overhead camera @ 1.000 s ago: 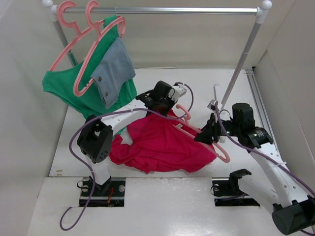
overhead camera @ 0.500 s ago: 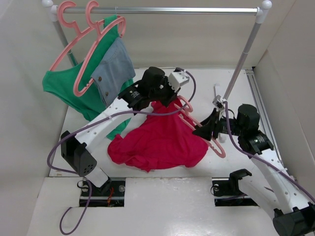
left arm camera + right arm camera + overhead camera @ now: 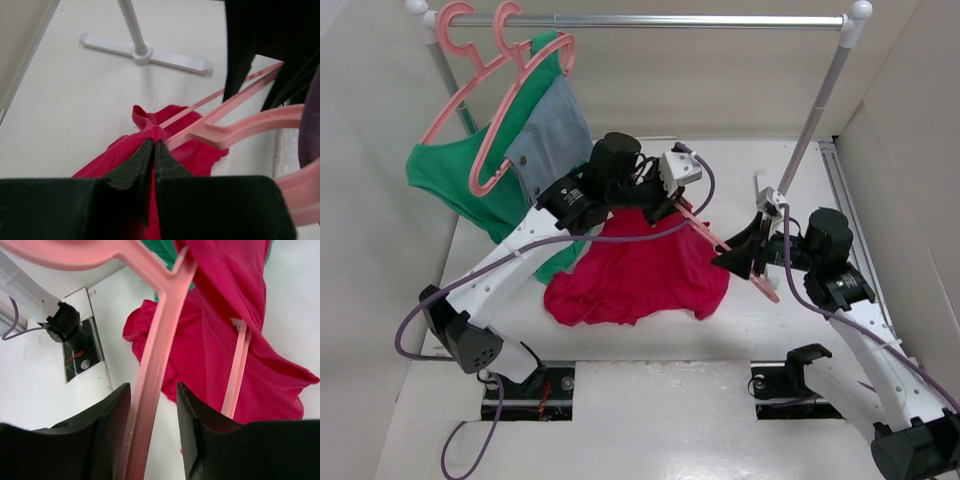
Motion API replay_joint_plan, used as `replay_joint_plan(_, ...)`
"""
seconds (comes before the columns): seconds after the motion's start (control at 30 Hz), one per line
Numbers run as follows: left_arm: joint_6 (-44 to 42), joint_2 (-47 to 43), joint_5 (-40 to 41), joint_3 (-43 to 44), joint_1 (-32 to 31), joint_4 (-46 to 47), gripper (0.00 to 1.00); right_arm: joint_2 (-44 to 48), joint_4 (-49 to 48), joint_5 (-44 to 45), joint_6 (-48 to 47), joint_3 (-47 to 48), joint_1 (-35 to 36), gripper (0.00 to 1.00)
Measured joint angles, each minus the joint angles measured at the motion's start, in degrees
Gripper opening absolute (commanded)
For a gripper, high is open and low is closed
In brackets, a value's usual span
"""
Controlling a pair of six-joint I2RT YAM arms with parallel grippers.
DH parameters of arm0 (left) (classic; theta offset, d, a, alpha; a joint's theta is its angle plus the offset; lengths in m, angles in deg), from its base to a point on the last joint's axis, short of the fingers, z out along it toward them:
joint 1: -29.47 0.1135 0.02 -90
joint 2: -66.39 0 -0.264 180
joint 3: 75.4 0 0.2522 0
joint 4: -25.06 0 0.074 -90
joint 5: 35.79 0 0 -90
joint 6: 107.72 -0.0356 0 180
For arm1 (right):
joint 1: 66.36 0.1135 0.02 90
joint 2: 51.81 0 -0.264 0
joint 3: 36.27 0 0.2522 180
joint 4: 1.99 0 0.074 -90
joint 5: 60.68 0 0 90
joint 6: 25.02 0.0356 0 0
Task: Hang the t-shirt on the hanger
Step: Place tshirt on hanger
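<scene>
Left hand (image 3: pixel 154 145) pinches t-shirt (image 3: pixel 640 272) edge. Right hand (image 3: pixel 152 412) clamps hanger (image 3: pixel 159 340) bar; one hanger arm runs under the fabric, above tabletop (image 3: pixel 650 342).

One camera looks down from behind me over the table (image 3: pixel 720 160); both wrist cameras, close in, share the t-shirt (image 3: pixel 220 305) and hanger (image 3: pixel 155 355).

The white table (image 3: pixel 650 338) carries the crumpled lower edge of the crimson-red cotton t-shirt (image 3: pixel 640 285) and a white cross-shaped rail foot (image 3: pixel 145 52).
</scene>
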Motion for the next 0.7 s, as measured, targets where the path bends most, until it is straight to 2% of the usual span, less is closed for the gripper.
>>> replay_joint_plan(0.17,-3.85,-2.29,-8.02,-0.07,0.63,-1.14,0.0,-1.14,-2.99,-1.57,-0.96,0.79,-0.66,0.0)
replay_joint_plan(0.23,-7.48,-2.71,-10.71,-0.07,0.7,-3.23,0.04,-1.9,-3.17,-2.19,-1.49,1.4,-0.66,0.0)
replay_joint_plan(0.27,-9.81,-2.78,-11.82,-0.07,0.9,-4.33,0.08,-2.21,-3.17,-2.36,-1.68,1.6,-0.66,0.0)
replay_joint_plan(0.3,-12.13,-2.8,-12.72,0.0,1.31,-5.49,0.24,-2.32,-3.13,-2.54,-1.92,1.7,-0.66,0.0)
replay_joint_plan(0.4,-19.58,-2.73,-15.19,0.52,3.1,-9.38,0.51,-2.25,-3.13,-2.56,-2.38,1.73,-0.66,0.0)
replay_joint_plan(0.5,-24.11,-2.73,-15.45,1.05,4.48,-10.6,0.59,-2.21,-3.15,-2.91,-2.51,1.73,-0.66,0.0)
replay_joint_plan(0.7,-29.49,-2.73,-12.57,1.03,4.83,-9.25,0.65,-2.23,-3.15,-3.19,-2.54,1.73,-0.66,0.0)
